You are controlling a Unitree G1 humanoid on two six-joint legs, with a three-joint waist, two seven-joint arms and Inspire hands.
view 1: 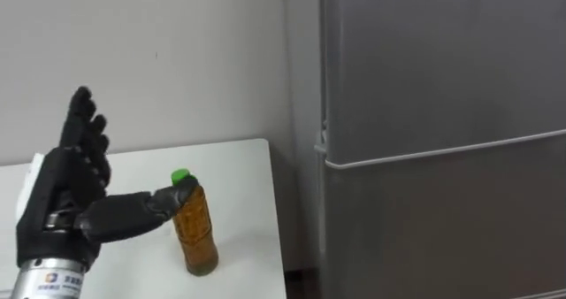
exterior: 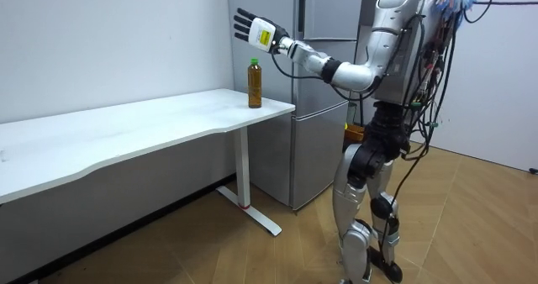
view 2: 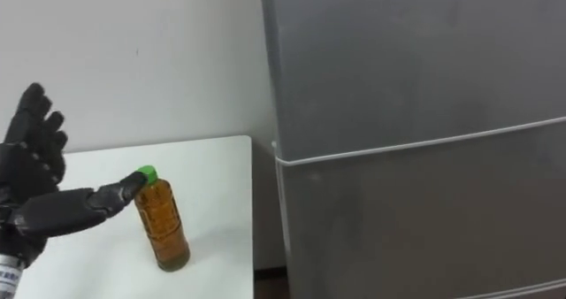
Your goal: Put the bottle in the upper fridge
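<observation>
Robot's left hand (view 1: 64, 193), fingers spread open, beside amber tea bottle (view 1: 196, 233) on white worktop (view 1: 239, 168); best lowered to wrap the body, not the cap.

To me this looks like a plain test room or lab set up for housework, not a lived-in kitchen. A tall grey fridge (view 1: 442, 113), with an upper and a lower door, stands on a wood-plank floor (exterior: 210, 250) just beside the end edge of a long white office table (exterior: 126, 137) on a white metal frame. Bare pale walls (exterior: 109, 40) run along the table's back edge and behind the fridge.
</observation>
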